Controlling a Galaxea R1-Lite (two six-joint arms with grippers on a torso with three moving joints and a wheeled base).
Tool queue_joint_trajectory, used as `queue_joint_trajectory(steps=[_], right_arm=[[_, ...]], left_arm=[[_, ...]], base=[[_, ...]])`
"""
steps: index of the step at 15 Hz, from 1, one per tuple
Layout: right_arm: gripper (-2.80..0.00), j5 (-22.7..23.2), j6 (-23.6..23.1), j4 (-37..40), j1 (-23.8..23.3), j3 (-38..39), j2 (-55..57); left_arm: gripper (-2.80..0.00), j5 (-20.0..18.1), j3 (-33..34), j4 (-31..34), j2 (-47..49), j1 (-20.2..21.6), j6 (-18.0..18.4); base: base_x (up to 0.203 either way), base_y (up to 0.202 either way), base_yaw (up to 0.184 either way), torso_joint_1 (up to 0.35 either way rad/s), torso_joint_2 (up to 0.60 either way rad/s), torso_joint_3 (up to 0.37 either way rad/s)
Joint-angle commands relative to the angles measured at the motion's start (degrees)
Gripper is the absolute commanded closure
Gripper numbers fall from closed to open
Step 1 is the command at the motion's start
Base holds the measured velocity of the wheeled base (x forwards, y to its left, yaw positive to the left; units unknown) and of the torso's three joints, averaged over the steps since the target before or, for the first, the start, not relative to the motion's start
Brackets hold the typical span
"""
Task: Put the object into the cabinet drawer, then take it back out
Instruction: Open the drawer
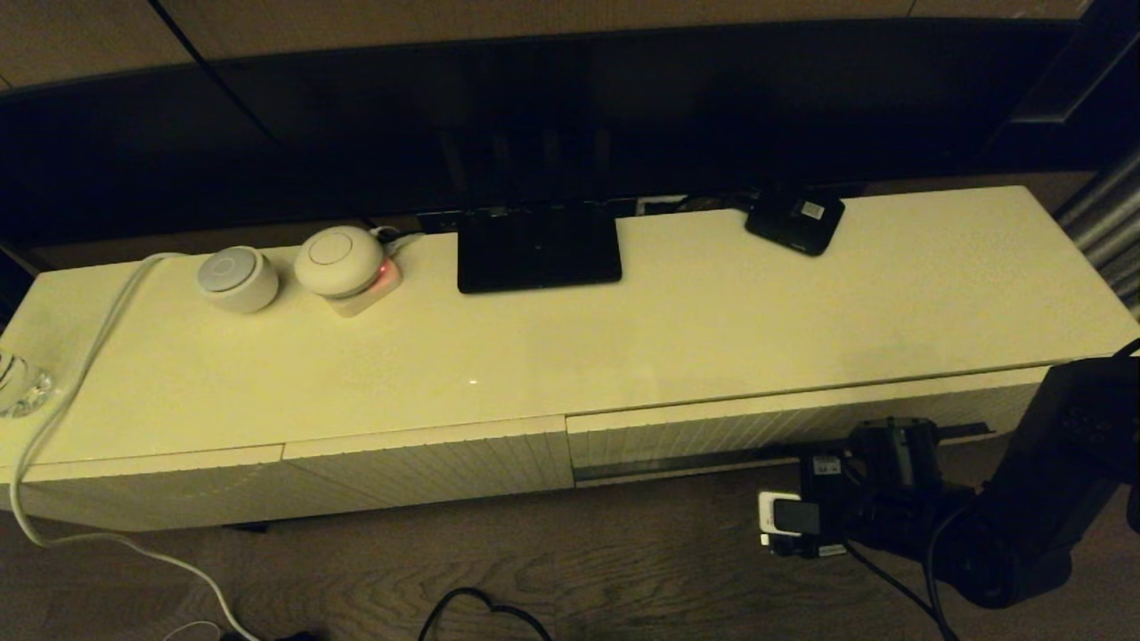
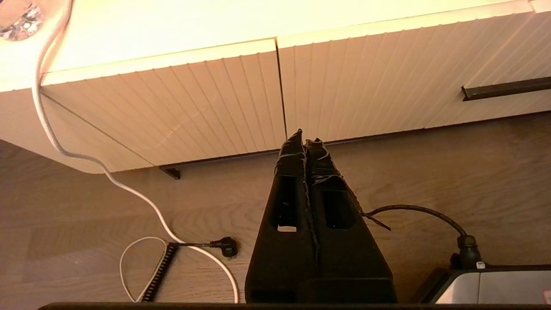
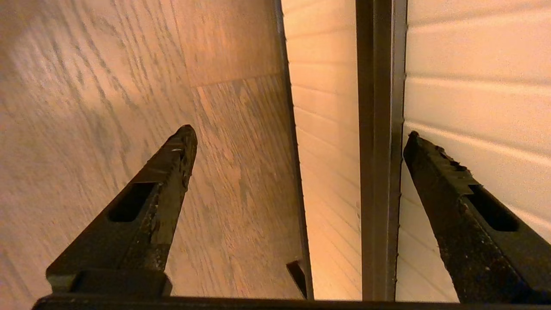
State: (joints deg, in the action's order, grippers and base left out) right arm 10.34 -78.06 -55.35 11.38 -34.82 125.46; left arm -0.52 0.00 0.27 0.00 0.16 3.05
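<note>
The black folding umbrella is out of view in every frame. The cabinet drawer [image 1: 757, 432], cream-white and finely ribbed with a long dark slot [image 1: 677, 463], sits low at the right of the cabinet and looks shut. My right gripper [image 1: 891, 436] hangs just in front of it near the floor. In the right wrist view the right gripper [image 3: 300, 132] is open and empty, one finger over the floor and the other over the ribbed front [image 3: 473, 64], with the dark slot [image 3: 379, 129] between them. My left gripper [image 2: 308, 137] is shut on nothing, above the floor before the cabinet.
On the cabinet top [image 1: 712, 338] lie a small flat black box with a white label [image 1: 795, 218], a dark screen base [image 1: 538, 247] and two round white devices [image 1: 238, 278]. A white cable [image 1: 80, 356] hangs over the left end. Plugs and cords [image 2: 189, 245] lie on the floor.
</note>
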Motion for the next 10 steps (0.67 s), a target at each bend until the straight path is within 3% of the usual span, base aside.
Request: queue_joint_trajectory(steps=[1,10], right_arm=[[-2.80,0.12,-0.43,-0.38,-0.65,-0.77,0.92],[-2.80,0.30,-0.43,-0.46,-1.37,2.68,1.83]], left_arm=[[0.00,0.00,0.18,0.00,0.00,0.02,0.03],[0.00,0.00,0.18,0.00,0.00,0.02,-0.04]], base=[[0.000,0.000,0.000,0.000,0.00,0.000],[0.000,0.000,0.000,0.000,0.00,0.000]])
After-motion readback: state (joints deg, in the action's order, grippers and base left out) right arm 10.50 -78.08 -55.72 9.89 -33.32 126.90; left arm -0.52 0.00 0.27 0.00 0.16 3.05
